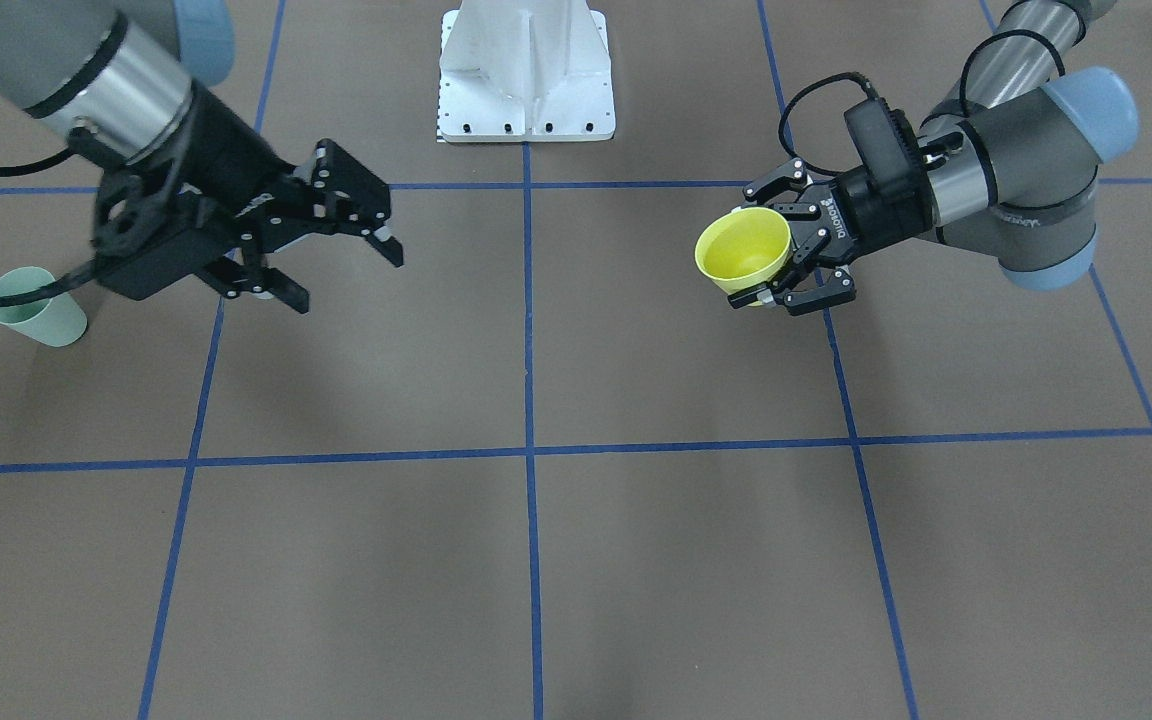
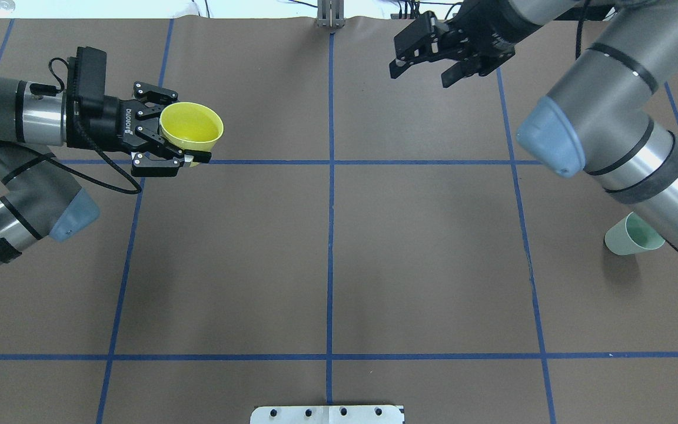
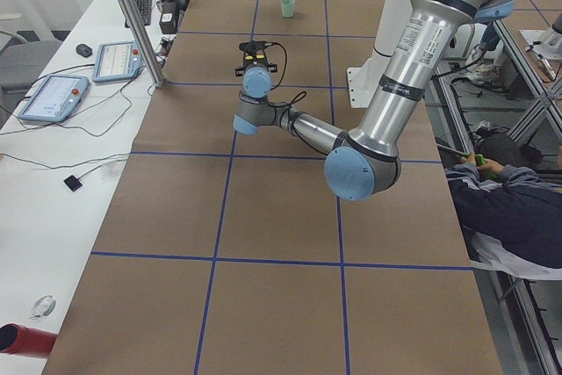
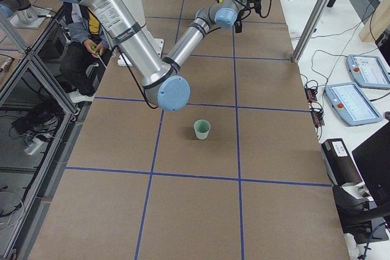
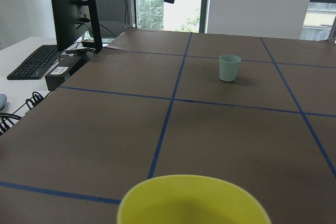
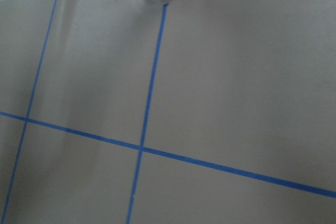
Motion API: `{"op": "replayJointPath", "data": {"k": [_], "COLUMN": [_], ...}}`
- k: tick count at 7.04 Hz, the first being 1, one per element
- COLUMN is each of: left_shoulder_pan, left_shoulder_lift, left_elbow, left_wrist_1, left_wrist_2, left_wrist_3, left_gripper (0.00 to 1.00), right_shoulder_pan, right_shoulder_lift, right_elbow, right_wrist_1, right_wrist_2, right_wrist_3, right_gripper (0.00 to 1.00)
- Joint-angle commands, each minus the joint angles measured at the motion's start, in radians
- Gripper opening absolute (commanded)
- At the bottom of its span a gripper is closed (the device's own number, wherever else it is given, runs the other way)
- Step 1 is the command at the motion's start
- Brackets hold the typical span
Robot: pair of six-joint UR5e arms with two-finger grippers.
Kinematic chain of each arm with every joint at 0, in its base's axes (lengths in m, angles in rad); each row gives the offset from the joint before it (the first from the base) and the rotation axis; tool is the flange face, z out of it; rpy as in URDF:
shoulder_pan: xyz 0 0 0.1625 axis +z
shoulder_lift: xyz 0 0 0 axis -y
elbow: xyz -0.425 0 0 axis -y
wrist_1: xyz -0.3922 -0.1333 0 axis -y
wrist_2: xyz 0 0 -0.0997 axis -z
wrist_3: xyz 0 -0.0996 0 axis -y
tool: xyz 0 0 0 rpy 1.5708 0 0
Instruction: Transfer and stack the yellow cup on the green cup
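Note:
My left gripper (image 2: pixel 189 126) is shut on the yellow cup (image 2: pixel 192 125) and holds it upright, mouth up, on the table's left side. It also shows in the front view (image 1: pixel 744 250), and its rim fills the bottom of the left wrist view (image 5: pixel 194 200). The green cup (image 2: pixel 633 234) stands upright on the table at the right, partly under my right arm; it also shows in the front view (image 1: pixel 36 308) and far off in the left wrist view (image 5: pixel 229 67). My right gripper (image 2: pixel 424 73) is open and empty, raised over the far middle-right, well away from both cups.
The white robot base plate (image 2: pixel 327 414) sits at the near middle edge. Blue tape lines (image 2: pixel 330 235) split the brown table into squares. A seated person (image 3: pixel 509 208) is beside the table. A monitor and keyboard (image 5: pixel 68 3) stand on a side desk.

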Motion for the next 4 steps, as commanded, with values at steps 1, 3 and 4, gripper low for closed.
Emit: {"op": "replayJointPath", "data": {"k": [1, 3, 4], "left_shoulder_pan": [0.031, 0.035, 0.044], "left_shoulder_lift": [-0.018, -0.019, -0.019], "left_elbow": [-0.003, -0.007, -0.006], "left_wrist_1": [-0.002, -0.015, -0.018], "left_wrist_2": [0.027, 0.027, 0.027], "left_wrist_3": [-0.001, -0.002, -0.001], "left_gripper": [0.24, 0.24, 0.24], "right_shoulder_pan": [-0.123, -0.219, -0.230], "right_shoulder_lift": [0.024, 0.061, 0.104], "right_elbow": [-0.004, -0.016, -0.025], "right_wrist_1": [0.134, 0.147, 0.139], "right_wrist_2": [-0.049, -0.179, -0.181], "right_wrist_3": [0.139, 0.193, 0.242], "right_gripper": [1.00, 1.00, 1.00]}}
